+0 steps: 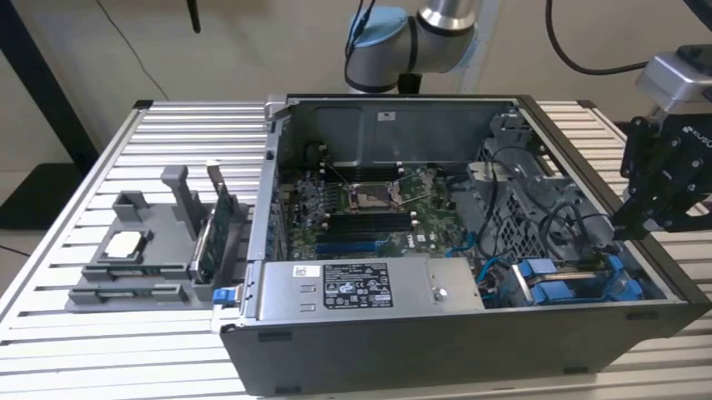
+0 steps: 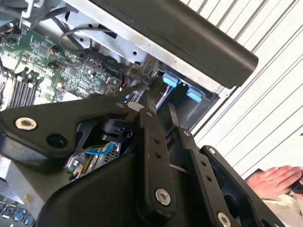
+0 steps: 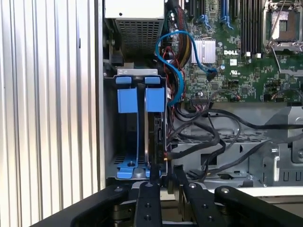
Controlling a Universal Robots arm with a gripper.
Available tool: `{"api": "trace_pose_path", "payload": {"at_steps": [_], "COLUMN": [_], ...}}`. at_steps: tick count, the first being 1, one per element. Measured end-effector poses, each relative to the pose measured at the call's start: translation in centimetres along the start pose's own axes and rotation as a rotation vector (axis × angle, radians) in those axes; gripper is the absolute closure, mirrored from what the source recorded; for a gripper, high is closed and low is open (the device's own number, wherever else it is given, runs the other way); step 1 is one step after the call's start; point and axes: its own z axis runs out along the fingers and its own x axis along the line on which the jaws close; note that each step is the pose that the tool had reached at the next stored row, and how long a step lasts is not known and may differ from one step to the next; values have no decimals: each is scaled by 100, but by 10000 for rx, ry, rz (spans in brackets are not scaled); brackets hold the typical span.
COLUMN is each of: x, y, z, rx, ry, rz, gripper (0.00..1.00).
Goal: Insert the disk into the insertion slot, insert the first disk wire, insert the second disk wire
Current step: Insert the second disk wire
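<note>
First wrist view: the disk [image 3: 156, 133] is seen just ahead of the claw [image 3: 163, 173], seated in the insertion slot [image 3: 147, 142]. The claw is part open.

Blue-framed disk [image 3: 156, 132] upright on edge inside insertion slot [image 3: 152, 72].

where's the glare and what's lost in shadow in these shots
Exterior view: the slatted table glares white at the exterior view's left. First wrist view: the slats wash out, and the drive cage is shadowed inside. Second wrist view: the gripper reads dark against bright slats.
</note>
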Motion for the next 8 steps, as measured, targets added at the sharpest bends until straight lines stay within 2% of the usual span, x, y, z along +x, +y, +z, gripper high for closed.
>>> {"api": "trace_pose_path", "payload": {"at_steps": [8], "x": [-2], "y": [-70], "z": [2], "rx": [-3], "ry": [0], "rz": [-18], "gripper": [73]}}
